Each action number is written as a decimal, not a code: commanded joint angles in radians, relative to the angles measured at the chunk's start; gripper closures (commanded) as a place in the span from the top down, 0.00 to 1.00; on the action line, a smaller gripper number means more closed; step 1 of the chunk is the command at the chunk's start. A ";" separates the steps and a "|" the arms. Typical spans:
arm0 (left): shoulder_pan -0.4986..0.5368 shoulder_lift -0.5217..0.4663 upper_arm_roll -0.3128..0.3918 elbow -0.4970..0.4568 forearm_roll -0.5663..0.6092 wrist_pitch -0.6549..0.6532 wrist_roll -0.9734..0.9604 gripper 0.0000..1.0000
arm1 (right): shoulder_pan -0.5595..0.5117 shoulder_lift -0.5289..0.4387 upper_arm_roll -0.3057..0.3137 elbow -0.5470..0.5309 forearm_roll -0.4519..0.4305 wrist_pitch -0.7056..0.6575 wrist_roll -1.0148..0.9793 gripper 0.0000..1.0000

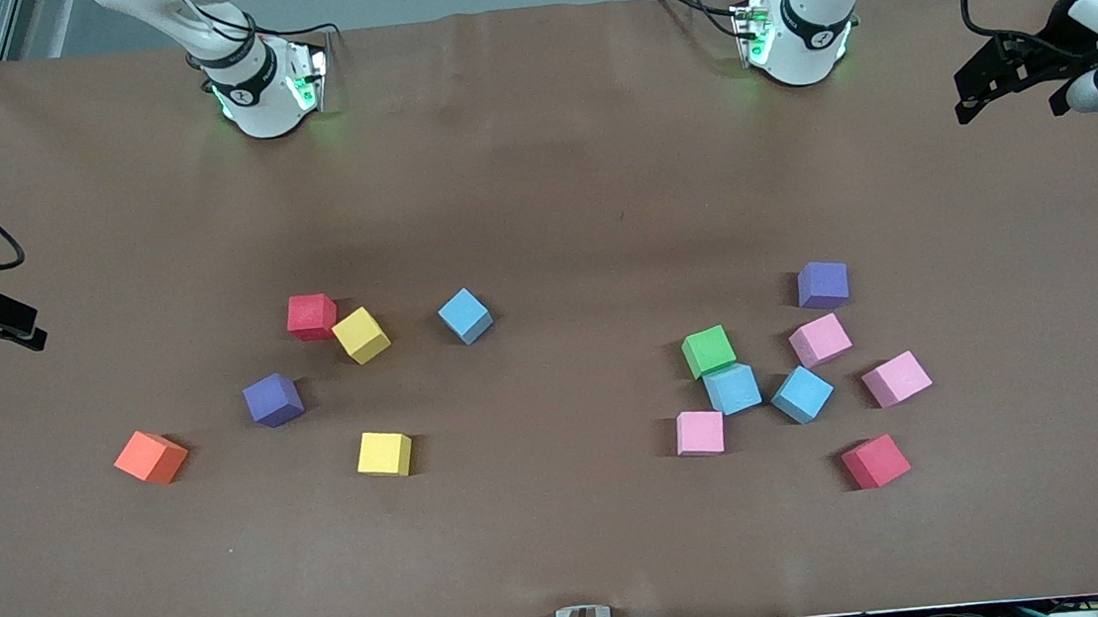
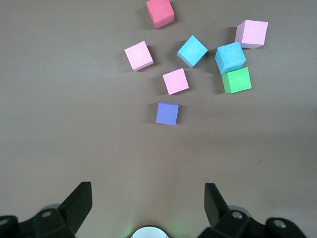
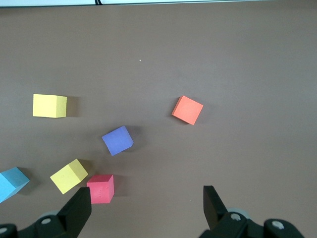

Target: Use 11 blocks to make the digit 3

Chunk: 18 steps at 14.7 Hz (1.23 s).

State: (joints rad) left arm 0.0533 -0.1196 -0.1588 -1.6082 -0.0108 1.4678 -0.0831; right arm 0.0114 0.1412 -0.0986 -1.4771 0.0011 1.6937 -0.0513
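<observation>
Nothing is placed yet. Both arms wait at the table's ends, the left gripper [image 2: 147, 201] and right gripper [image 3: 147, 203] spread wide and empty. The blocks lie in two scatters: one around the green block [image 1: 709, 350] at four o'clock from table centre, the other around a yellow block [image 1: 361, 335] at eight o'clock. I'd take the free-standing purple block [image 1: 822, 285] first, turning the wrist so the jaws meet its flat faces squarely.

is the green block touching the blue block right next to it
Touching. In the left wrist view the green block sits flush against the blue block with no brown table between them; the front view agrees.
</observation>
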 commanded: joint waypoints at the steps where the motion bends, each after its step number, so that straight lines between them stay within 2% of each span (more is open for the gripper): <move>1: 0.000 0.012 -0.002 0.027 0.020 -0.009 0.012 1.00 | -0.011 -0.009 0.008 -0.008 -0.006 -0.005 -0.001 1.00; 7: -0.001 0.067 -0.004 0.068 0.014 -0.003 -0.010 1.00 | -0.014 -0.009 0.008 -0.008 -0.006 -0.006 -0.001 1.00; 9: -0.015 0.099 -0.013 0.057 0.012 0.051 -0.049 1.00 | -0.014 -0.009 0.008 -0.009 -0.006 -0.006 -0.001 1.00; 15: -0.107 0.309 -0.059 0.053 0.015 0.238 -0.378 1.00 | -0.014 -0.006 0.008 -0.009 0.006 -0.003 -0.001 1.00; 18: -0.180 0.392 -0.057 0.001 0.018 0.392 -0.602 1.00 | -0.016 -0.005 0.008 -0.009 0.010 -0.005 -0.002 1.00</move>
State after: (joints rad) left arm -0.0904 0.2322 -0.2167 -1.5875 -0.0108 1.7791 -0.5535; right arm 0.0084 0.1425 -0.0992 -1.4790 0.0023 1.6931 -0.0513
